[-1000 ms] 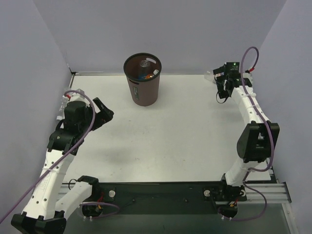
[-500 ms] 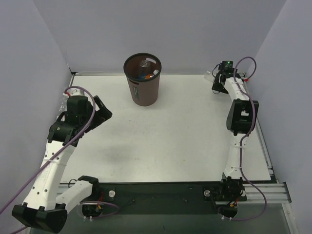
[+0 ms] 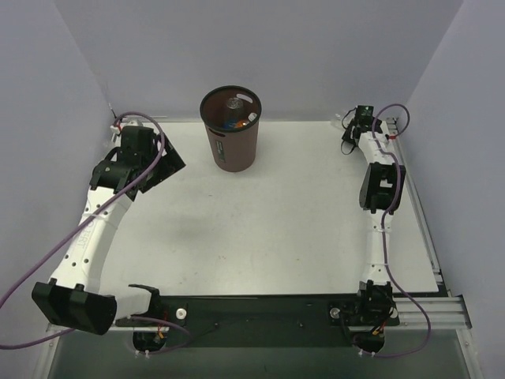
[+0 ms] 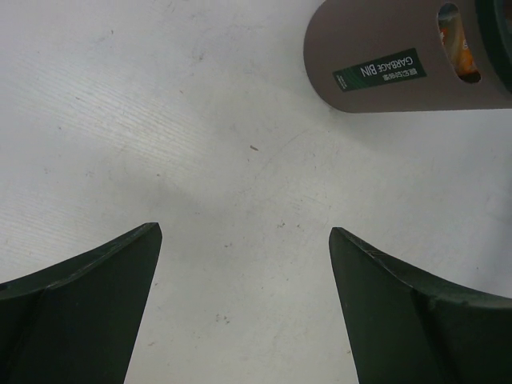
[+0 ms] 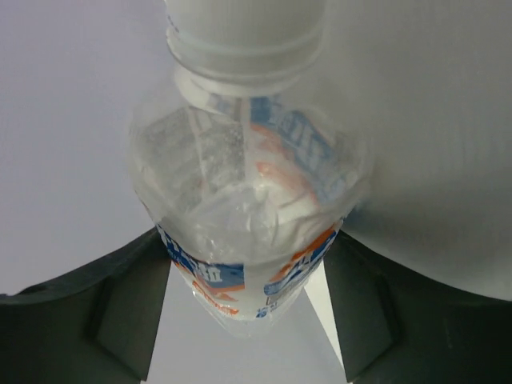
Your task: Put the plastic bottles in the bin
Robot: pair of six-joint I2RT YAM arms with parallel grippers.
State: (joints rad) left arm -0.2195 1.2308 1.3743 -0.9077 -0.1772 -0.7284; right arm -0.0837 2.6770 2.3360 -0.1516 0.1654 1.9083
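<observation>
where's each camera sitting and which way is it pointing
top external: above and behind the arm bases, looking down on the table; both arms show, with the bin at the far side.
left wrist: on the left arm, looking past the open left gripper at bare table and the bin's labelled side.
right wrist: on the right arm, facing a clear plastic bottle between the fingers of the closing right gripper.
shared: top external and left wrist both show the bin.

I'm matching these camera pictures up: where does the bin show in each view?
Top external: the bin stands at back centre of the table.
Left wrist: upper right corner, seen sideways.
Right wrist: not in it.
Shared landmark: the green label on its side, also in the left wrist view.
</observation>
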